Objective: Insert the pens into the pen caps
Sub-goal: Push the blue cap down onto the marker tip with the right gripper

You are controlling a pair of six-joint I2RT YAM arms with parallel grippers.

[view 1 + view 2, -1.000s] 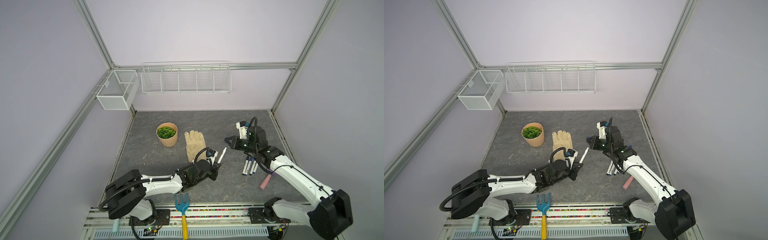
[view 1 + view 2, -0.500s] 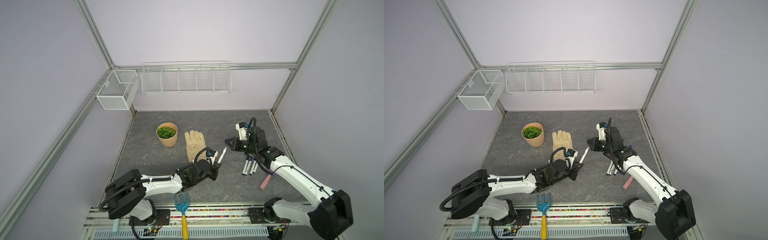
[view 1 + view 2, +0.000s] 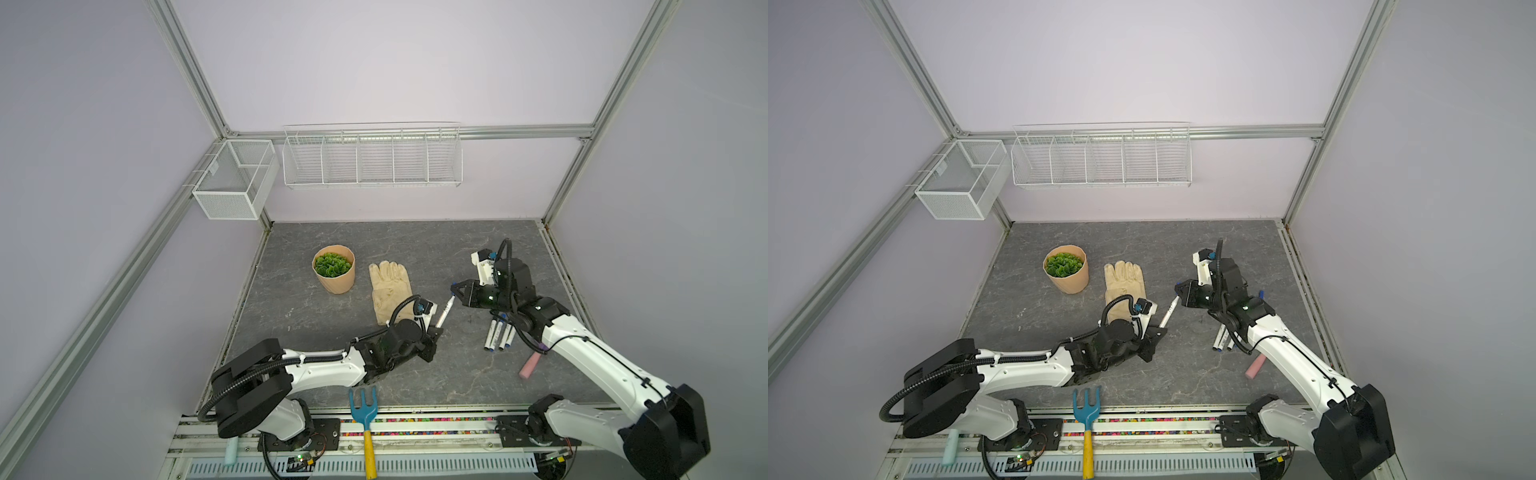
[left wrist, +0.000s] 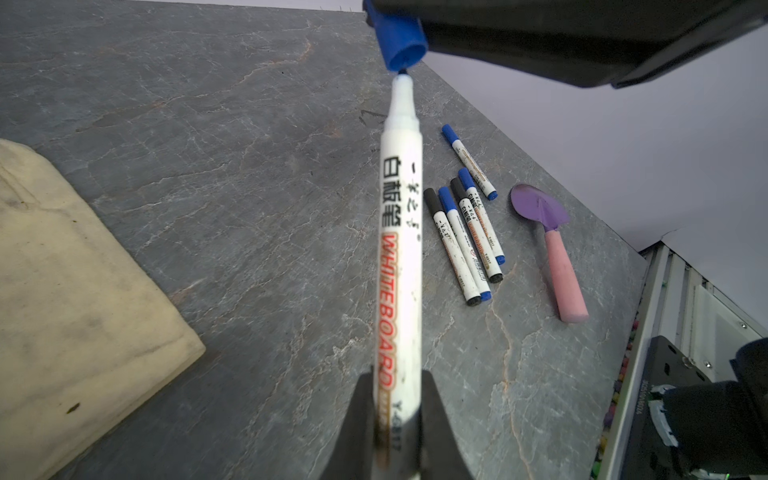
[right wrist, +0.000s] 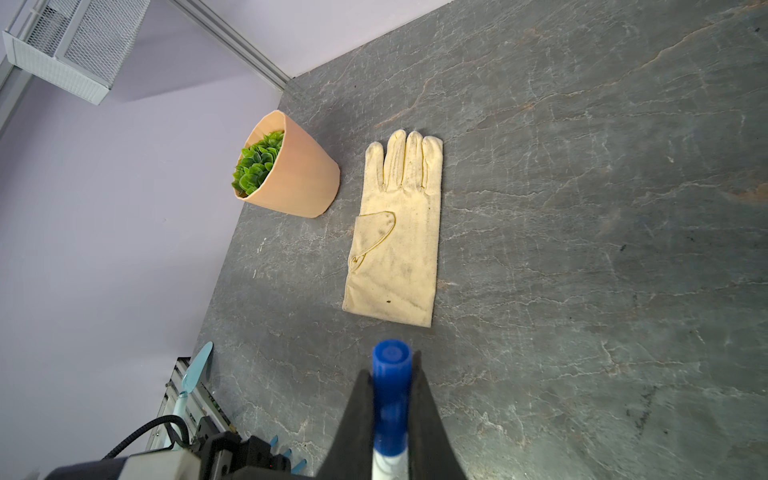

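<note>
The whiteboard marker (image 4: 399,249) is uncapped and lifted off the slate-grey table (image 4: 208,145), near the middle of it in both top views (image 3: 445,312). The left gripper (image 4: 397,378) pinches its rear end, fingers pressed against the barrel on either side. The marker tilts up toward the right gripper (image 5: 390,370), whose fingers are clamped on a blue cap (image 4: 401,41). In the left wrist view the dark nib sits right at the cap's open mouth, while the white neck is outside it; whether nib and cap touch I cannot tell. Four capped markers (image 4: 464,241) lie side by side on the table under the right arm, two with black caps and two with blue. A fifth capped marker (image 4: 469,163), blue, lies just beyond them. A trowel (image 4: 555,249) with a purple blade and pink handle lies beside this group. A cream glove (image 5: 395,232) lies flat near the left wrist, with a plant pot (image 5: 299,178) just beside it
</note>
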